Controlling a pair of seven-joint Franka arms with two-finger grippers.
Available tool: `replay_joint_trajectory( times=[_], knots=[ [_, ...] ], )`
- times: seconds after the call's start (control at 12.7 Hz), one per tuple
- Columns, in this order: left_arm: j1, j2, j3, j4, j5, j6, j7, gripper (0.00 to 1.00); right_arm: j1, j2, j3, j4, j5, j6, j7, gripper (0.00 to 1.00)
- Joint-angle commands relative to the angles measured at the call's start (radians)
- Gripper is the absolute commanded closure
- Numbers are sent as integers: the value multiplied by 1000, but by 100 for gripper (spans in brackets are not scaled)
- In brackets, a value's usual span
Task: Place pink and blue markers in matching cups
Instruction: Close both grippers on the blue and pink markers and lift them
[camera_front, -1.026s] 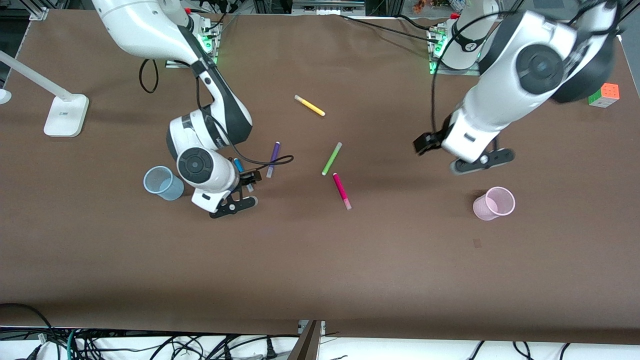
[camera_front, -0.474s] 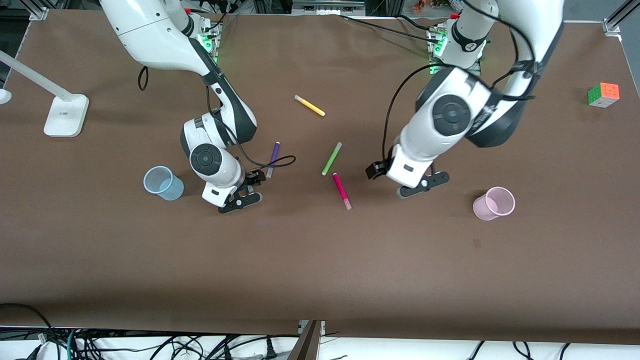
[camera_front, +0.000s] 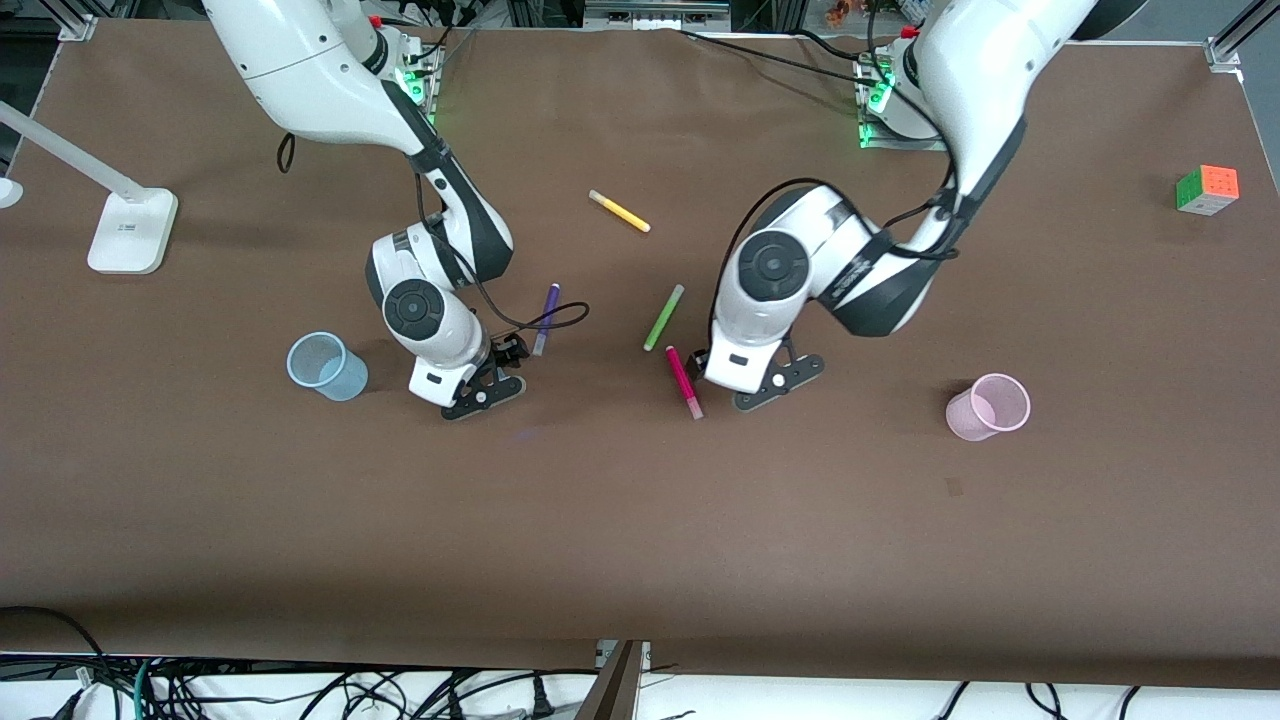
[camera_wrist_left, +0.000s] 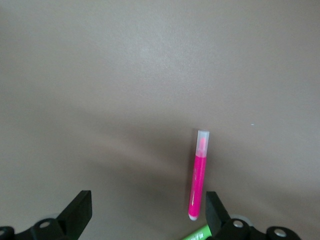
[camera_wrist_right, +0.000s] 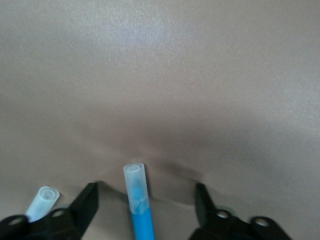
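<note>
The pink marker lies on the brown table near the middle. My left gripper is above it, open and empty; in the left wrist view the pink marker lies just inside one finger. My right gripper is low and open beside the blue cup. The blue marker is hidden in the front view; in the right wrist view the blue marker lies on the table between the open fingers, not gripped. The pink cup stands toward the left arm's end.
A lime-green pen lies just farther from the front camera than the pink marker. A purple pen lies next to my right gripper. A yellow pen, a colour cube and a white lamp base sit farther off.
My left arm has swung from near the pink cup to above the pink marker and come down. My right gripper has shifted slightly over the blue marker, hiding it in the front view.
</note>
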Motion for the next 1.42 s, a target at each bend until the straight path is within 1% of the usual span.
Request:
replay_joint_trajectory(
  times=[0.0,0.24,0.32,0.47,0.63,0.79,0.95,1.18,1.26,1.34],
  knots=[
    [-34,76,30,75,36,41,-11,0,5,-32,-4,-38,-3,16,-18,74],
    [-36,145,32,78,39,168,-8,0,5,-32,-4,-38,-3,16,-21,99],
    [-39,166,32,77,50,199,-8,0,5,-34,-4,-36,-3,18,-43,100],
    [-51,194,33,77,120,212,-8,0,4,-38,-7,-26,-1,15,-113,100],
    [-56,202,32,77,179,213,-8,0,-10,-76,-16,-7,0,6,-202,100],
    [-86,202,32,78,191,215,-22,0,-54,-132,-16,0,5,-29,-260,100],
    [-80,200,32,80,190,215,-10,0,-80,-161,-18,37,9,-89,-346,100],
    [-76,206,32,78,171,215,-10,0,-125,-188,-19,129,19,-265,-519,100],
    [-77,213,32,74,171,221,-10,0,-146,-199,-19,143,44,-316,-613,100],
    [-79,220,32,74,162,224,-11,0,-175,-216,-21,145,112,-345,-723,100]
  ],
)
